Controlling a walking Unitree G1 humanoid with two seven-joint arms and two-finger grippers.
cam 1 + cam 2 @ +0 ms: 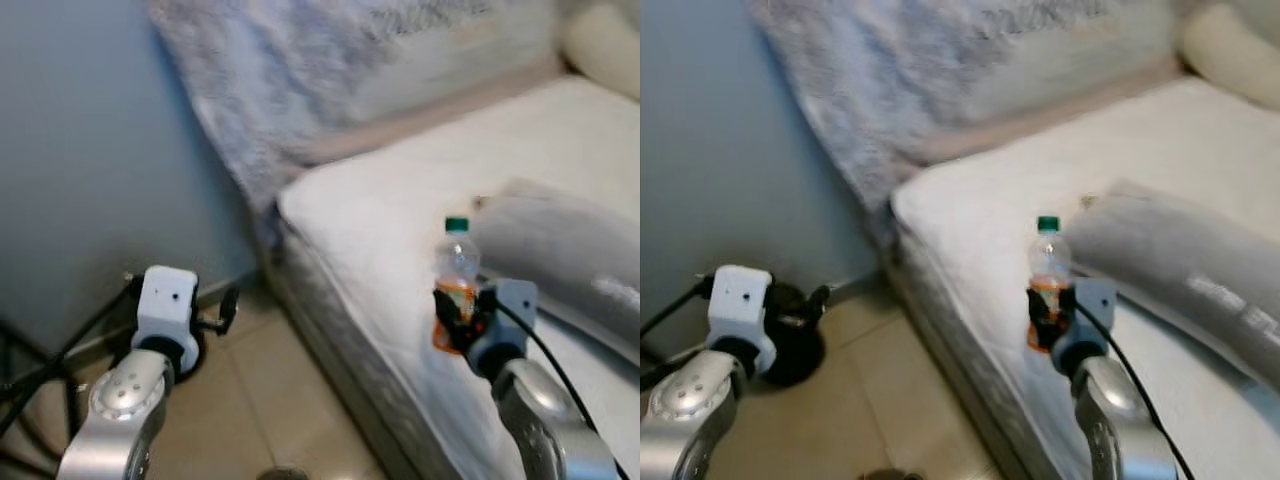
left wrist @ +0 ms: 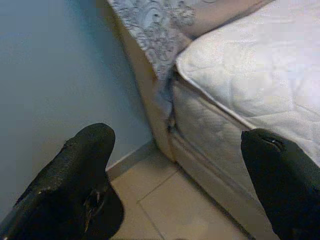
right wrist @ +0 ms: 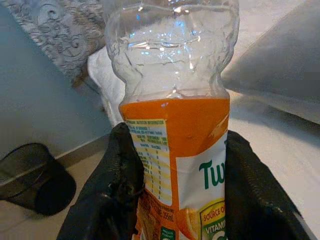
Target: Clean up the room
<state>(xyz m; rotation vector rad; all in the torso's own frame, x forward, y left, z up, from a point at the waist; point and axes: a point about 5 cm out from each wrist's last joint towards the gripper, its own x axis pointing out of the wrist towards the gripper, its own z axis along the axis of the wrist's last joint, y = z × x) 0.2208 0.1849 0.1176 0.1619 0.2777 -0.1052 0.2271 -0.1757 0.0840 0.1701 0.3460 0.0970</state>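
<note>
— What have you got?

— My right hand (image 1: 458, 315) is clenched on the bottle (image 1: 456, 283), both fingers (image 3: 107, 195) pressed to its orange label. It stands upright at about four o'clock in my head view, over the near edge of the bed (image 1: 400, 200); whether its base touches the mattress I cannot tell. A grey pillow (image 1: 560, 250) lies just beside it, at three o'clock.

— And your left?

— My left hand (image 2: 175, 175) is released, fingers spread, holding nothing, low at eight o'clock above the floor (image 1: 260, 390).

— How far along?

— Early, I judge. The bottle is grasped but not binned. The black bin (image 3: 30, 177) sits by the wall, at nine o'clock. Carrying and dropping remain.
</note>
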